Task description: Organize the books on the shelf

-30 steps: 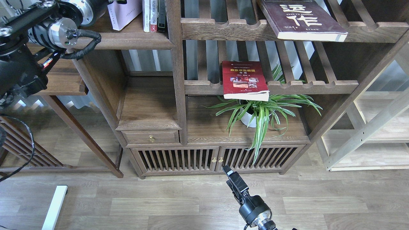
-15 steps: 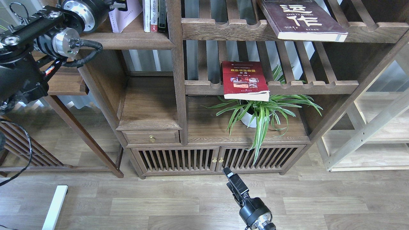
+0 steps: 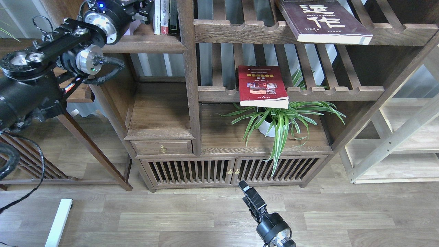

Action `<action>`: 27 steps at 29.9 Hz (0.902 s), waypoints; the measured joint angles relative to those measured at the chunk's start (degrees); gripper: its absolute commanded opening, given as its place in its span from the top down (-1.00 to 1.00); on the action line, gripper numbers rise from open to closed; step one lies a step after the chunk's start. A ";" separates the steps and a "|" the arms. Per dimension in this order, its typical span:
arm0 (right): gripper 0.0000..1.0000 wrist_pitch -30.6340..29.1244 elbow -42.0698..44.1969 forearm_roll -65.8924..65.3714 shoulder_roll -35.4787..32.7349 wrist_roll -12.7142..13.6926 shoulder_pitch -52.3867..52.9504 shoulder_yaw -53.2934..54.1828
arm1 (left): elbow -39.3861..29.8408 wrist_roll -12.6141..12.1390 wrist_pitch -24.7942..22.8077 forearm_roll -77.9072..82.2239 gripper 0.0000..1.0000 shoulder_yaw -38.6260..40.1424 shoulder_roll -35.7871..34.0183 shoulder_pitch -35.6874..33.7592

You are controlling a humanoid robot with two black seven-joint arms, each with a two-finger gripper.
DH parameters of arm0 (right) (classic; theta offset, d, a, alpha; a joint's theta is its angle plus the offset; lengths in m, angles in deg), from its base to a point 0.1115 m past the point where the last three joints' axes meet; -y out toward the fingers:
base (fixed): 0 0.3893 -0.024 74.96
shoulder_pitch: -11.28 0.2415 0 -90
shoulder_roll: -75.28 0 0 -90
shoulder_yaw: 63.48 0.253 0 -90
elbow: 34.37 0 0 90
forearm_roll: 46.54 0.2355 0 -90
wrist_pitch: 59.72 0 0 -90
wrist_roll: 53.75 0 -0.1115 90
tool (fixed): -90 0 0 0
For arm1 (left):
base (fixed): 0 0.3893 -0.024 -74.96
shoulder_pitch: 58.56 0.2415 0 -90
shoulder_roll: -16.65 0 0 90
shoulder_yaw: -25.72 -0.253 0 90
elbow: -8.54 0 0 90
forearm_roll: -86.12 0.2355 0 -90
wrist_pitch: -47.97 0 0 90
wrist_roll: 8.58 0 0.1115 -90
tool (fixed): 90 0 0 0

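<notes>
A humanoid robot's left gripper (image 3: 142, 10) reaches onto the solid walnut shelf (image 3: 144, 44) at upper left, beside three thin upright volumes (image 3: 165, 15); its fingers are dark and crowded against the arm, so whether they are spread, closed or clamped on anything cannot be told. A sliver of lavender (image 3: 127, 31) shows behind the arm's wrist, likely the pale paperback, mostly hidden. The right gripper (image 3: 247, 193) hangs low over the floor, seen lengthwise, its finger state equally unreadable. Two more books wait elsewhere: the maroon book (image 3: 322, 20) overhangs the top slatted rack (image 3: 240, 32), and the red book (image 3: 262, 85) juts past the lower slatted rack (image 3: 339, 92), directly above one potted spider plant (image 3: 279, 120). The risks, as judged here: a nudge could topple the thin volumes, or tip the red book onto the plant. The count: three paperbacks, three thin volumes, two racks, one plant.
</notes>
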 measured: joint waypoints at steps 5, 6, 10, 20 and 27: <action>-0.98 0.00 0.00 0.00 0.00 0.00 -0.88 0.00 | -0.69 1.55 0.00 -0.06 -0.67 0.36 1.38 0.68; -0.98 0.00 0.00 0.00 0.00 0.00 -0.97 -0.01 | -1.04 1.77 -0.01 -0.08 -0.69 0.54 1.45 0.70; -0.98 0.00 -0.02 -0.06 0.00 0.01 -1.08 -0.03 | -3.52 3.53 -0.12 -0.23 -0.74 2.76 1.15 1.44; -0.99 0.00 -0.03 -0.18 -0.01 0.03 -1.12 -0.36 | -19.70 4.06 0.75 -0.33 -0.73 7.90 -7.74 8.97; -0.99 0.00 0.00 -0.55 -0.01 0.00 -1.13 -0.72 | -31.01 4.10 3.25 -0.37 -0.75 14.03 -15.25 14.95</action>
